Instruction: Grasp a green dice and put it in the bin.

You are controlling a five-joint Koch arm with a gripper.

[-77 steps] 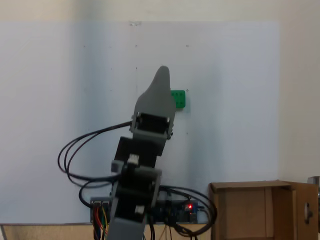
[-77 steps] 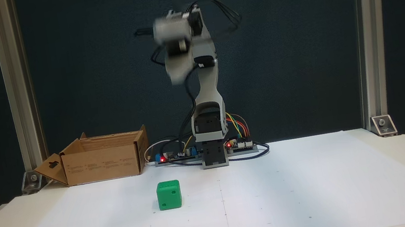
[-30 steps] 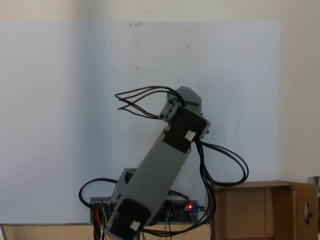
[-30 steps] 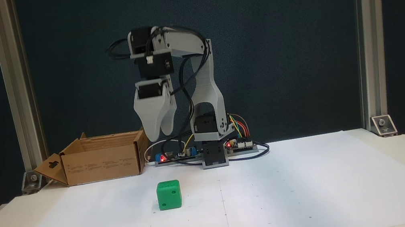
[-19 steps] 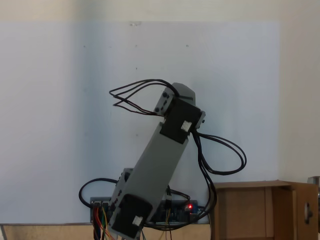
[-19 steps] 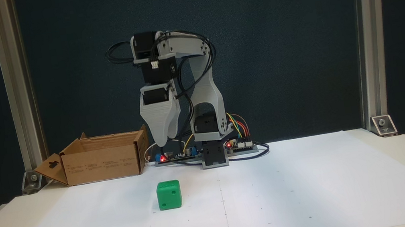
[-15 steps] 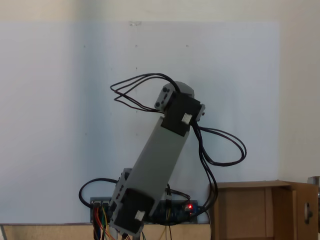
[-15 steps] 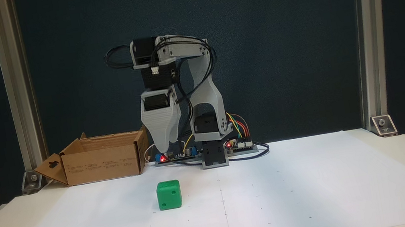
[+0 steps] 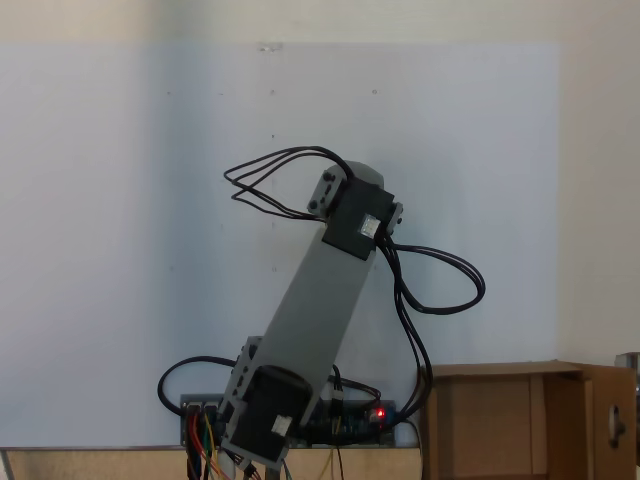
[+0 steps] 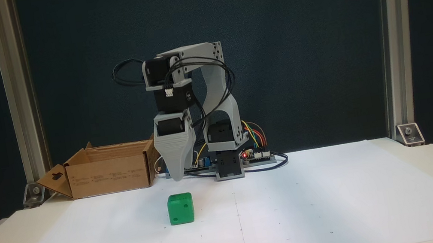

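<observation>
- The small bright green plastic dice with dark round pips (image 10: 180, 209) sat upright on the white paper sheet (image 10: 300, 212) covering the desk, in the front-facing fixed view a little left of the sheet's centre line.
- Nothing touched the dice; it lay free on the paper, ungrasped.
- The grey plastic claw (image 10: 177, 177) hung point-down directly above the dice, near it but apart, with a clear gap between its tip and the cube's top face.
- The claw tapered to a single visible tip; its two halves lay one behind the other, so whether it was parted or closed could not be told.
- In the fixed view from above, the arm's grey link (image 9: 320, 300) leaned across the sheet and covered the spot where the dice lay.
- The bin, a brown cardboard box with open flaps (image 10: 109, 169), stood at the back of the desk, to the left of the arm's base in the front-facing view and well apart from the dice; what lay inside it was hidden.
- Judged progress: the approach appeared nearly complete; lowering, gripping, lifting, carrying to the box and release all remained.
</observation>
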